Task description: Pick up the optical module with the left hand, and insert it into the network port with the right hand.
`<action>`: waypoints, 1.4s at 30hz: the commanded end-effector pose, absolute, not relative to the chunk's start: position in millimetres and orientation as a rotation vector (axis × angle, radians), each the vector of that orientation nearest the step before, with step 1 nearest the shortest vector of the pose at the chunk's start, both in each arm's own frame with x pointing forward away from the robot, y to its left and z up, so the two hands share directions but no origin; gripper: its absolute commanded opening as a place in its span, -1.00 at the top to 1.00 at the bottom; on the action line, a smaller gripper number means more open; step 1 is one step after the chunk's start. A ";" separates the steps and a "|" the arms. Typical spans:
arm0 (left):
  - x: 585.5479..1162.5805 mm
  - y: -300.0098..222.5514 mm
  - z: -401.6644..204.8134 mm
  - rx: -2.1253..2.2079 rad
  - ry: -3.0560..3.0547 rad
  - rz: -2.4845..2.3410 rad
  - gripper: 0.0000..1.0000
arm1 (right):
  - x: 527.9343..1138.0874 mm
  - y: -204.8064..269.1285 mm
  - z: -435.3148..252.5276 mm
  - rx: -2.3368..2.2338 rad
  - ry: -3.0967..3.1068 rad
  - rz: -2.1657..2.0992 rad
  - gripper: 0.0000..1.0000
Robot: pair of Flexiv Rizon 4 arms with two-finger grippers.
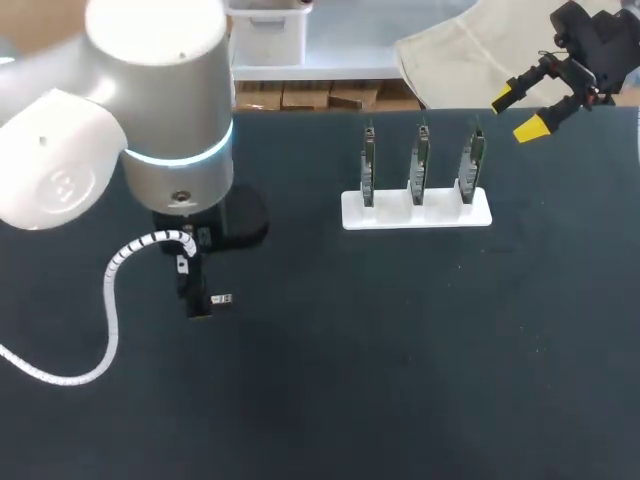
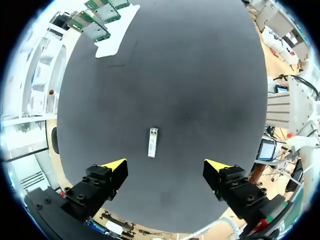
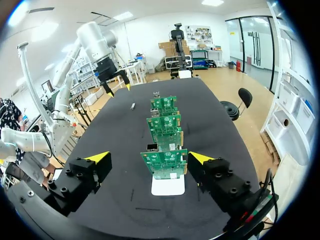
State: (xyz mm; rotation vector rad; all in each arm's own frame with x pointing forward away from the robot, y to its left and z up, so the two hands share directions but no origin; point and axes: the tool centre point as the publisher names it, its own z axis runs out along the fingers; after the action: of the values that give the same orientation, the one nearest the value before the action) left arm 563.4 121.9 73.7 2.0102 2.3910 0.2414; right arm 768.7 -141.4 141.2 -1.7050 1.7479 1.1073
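Left gripper (image 2: 165, 165): fingers spread wide, nothing between them, hung over the table (image 2: 200, 90) and pointed straight down. Module (image 2: 153, 142): small silver bar, lay flat on the dark top ahead of the left gripper, close to the line midway between the two yellow tips and slightly nearer one of them; it touched neither finger and sat clear of both. From the head view the module showed just beside the dark lower end of the left arm (image 1: 150, 110), whose bulk hid most of that gripper; a white coiled cable (image 1: 110, 290) looped down from the arm to the tabletop. Right gripper (image 1: 518, 112): fingers likewise apart and empty, held in the air at the far right corner of the table, well apart from the module. Boards (image 3: 164, 125): three green circuit boards, upright, slotted in a row in a white stand (image 3: 168, 186), in line ahead of the right gripper, the nearest seen between its tips but not touched by them. Port (image 3: 152, 147): small metal cage at the top edge of the nearest board. Stand and module lay well apart.
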 end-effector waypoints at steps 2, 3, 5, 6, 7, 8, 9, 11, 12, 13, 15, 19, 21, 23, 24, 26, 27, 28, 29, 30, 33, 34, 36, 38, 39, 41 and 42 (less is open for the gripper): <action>567.6 128.8 59.9 2.004 2.366 0.180 -1.00 | 770.5 -141.4 141.1 -1.707 1.747 1.112 -1.00; 568.3 129.8 58.2 2.008 2.362 0.179 -1.00 | 770.5 -141.4 141.1 -1.707 1.747 1.112 -1.00; 569.0 130.6 53.5 2.021 2.358 0.186 -1.00 | 770.5 -141.4 141.1 -1.707 1.747 1.112 -1.00; 569.1 131.4 50.7 2.028 2.369 0.182 -1.00 | 770.5 -141.4 141.1 -1.707 1.747 1.112 -1.00; 568.7 132.2 48.2 2.032 2.369 0.176 -1.00 | 770.5 -141.4 141.1 -1.707 1.747 1.112 -1.00; 567.9 133.3 45.4 2.034 2.383 0.177 -1.00 | 770.5 -141.4 141.1 -1.707 1.747 1.112 -1.00; 566.8 134.3 42.6 2.040 2.392 0.174 -1.00 | 770.5 -141.4 141.1 -1.707 1.747 1.112 -1.00; 564.5 136.1 37.7 2.042 2.405 0.172 -1.00 | 770.5 -141.4 141.1 -1.707 1.747 1.112 -1.00; 563.7 137.0 34.7 2.048 2.411 0.176 -1.00 | 770.5 -141.4 141.1 -1.707 1.747 1.112 -1.00; 562.9 138.3 31.4 2.049 2.411 0.199 -1.00 | 770.5 -141.4 141.1 -1.707 1.747 1.112 -1.00; 562.3 144.2 22.7 2.036 2.455 0.168 -1.00 | 770.5 -141.4 141.1 -1.707 1.747 1.112 -1.00; 561.4 152.7 14.9 2.030 2.477 0.164 -1.00 | 770.5 -141.4 141.1 -1.707 1.747 1.112 -1.00; 561.6 154.7 13.5 2.017 2.486 0.147 -1.00 | 770.5 -141.4 141.1 -1.707 1.747 1.112 -1.00; 562.5 156.4 12.6 2.013 2.486 0.141 -1.00 | 770.5 -141.4 141.1 -1.707 1.747 1.112 -1.00; 563.1 156.7 11.6 2.007 2.490 0.133 -1.00 | 770.5 -141.4 141.1 -1.707 1.747 1.112 -1.00; 564.6 158.0 9.9 1.989 2.498 0.109 -1.00 | 770.5 -141.4 141.1 -1.707 1.747 1.112 -1.00; 564.9 158.3 9.6 1.988 2.499 0.108 -1.00 | 770.5 -141.4 141.1 -1.707 1.747 1.112 -1.00; 565.2 158.4 9.4 1.985 2.500 0.107 -1.00 | 770.5 -141.4 141.1 -1.707 1.747 1.112 -1.00; 565.7 158.4 9.1 1.984 2.500 0.105 -1.00 | 770.5 -141.4 141.1 -1.707 1.747 1.112 -1.00; 566.0 158.4 8.8 1.983 2.501 0.100 -1.00 | 770.5 -141.4 141.1 -1.707 1.747 1.112 -1.00; 567.3 158.3 7.7 1.981 2.499 0.088 -1.00 | 770.5 -141.4 141.1 -1.707 1.747 1.112 -1.00; 567.6 157.9 7.4 1.973 2.490 0.062 -1.00 | 770.5 -141.4 141.1 -1.707 1.747 1.112 -1.00; 569.1 157.8 7.1 1.961 2.488 0.039 -1.00 | 770.5 -141.4 141.1 -1.707 1.747 1.112 -1.00; 570.8 156.9 6.9 1.960 2.482 0.027 -1.00 | 770.5 -141.4 141.1 -1.707 1.747 1.112 -1.00; 571.6 156.0 6.7 1.964 2.473 0.020 -1.00 | 770.5 -141.4 141.1 -1.707 1.747 1.112 -1.00; 572.7 154.2 6.4 1.961 2.460 -0.004 -1.00 | 770.5 -141.4 141.1 -1.707 1.747 1.112 -1.00; 573.3 153.0 6.1 1.968 2.458 -0.001 -1.00 | 770.5 -141.4 141.1 -1.707 1.747 1.112 -1.00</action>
State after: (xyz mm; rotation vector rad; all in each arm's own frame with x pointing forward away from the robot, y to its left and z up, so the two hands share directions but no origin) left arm 571.6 150.2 8.0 1.9625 2.4642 0.0108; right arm 768.7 -141.4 141.2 -1.7050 1.7478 1.1073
